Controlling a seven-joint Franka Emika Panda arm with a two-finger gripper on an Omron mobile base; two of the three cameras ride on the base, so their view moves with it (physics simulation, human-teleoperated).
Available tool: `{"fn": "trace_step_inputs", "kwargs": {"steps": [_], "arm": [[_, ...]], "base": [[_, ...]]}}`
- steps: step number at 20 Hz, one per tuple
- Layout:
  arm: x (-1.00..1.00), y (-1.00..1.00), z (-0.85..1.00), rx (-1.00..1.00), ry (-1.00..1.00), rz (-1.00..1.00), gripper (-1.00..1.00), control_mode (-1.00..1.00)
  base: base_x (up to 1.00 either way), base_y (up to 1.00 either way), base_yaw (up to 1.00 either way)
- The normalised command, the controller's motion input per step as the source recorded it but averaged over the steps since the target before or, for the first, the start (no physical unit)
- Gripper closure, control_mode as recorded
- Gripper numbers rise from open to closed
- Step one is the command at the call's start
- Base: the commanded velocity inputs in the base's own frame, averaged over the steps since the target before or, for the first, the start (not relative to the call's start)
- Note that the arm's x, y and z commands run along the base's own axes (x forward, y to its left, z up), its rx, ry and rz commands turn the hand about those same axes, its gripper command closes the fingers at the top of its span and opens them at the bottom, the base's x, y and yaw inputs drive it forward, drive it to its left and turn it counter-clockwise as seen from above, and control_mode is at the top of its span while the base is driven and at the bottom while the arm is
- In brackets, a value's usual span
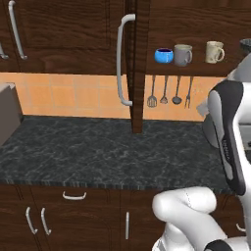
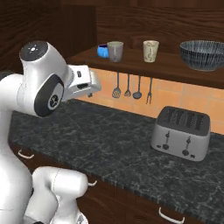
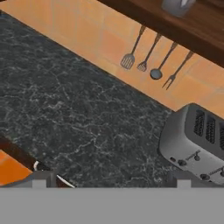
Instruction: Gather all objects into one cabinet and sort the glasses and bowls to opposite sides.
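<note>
Hovering over counter (image 3: 78, 109) – tool (image 3: 111, 181) spread, empty – grey cup (image 3: 177, 6) on shelf far above.

No readable text, labels, brands, numbers or signs appear anywhere except on the robot arm. The cream mug (image 2: 151, 51) carries a faint print, too blurred to make out as letters. The toaster (image 2: 181, 132) shows levers and knobs on its front but no legible markings. The cabinet door (image 1: 137, 63) is plain wood.

Kitchen: toaster (image 2: 181, 133), hanging utensils (image 2: 132, 87), stone counter (image 1: 98, 152).
</note>
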Motion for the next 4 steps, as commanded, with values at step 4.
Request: {"fn": "trace_step_inputs", "kwargs": {"steps": [4], "arm": [[-1.00, 0.01, -0.15, -0.02, -0.25, -0.06, -1.00, -1.00]], "base": [[0.00, 0.00, 0.00]]}}
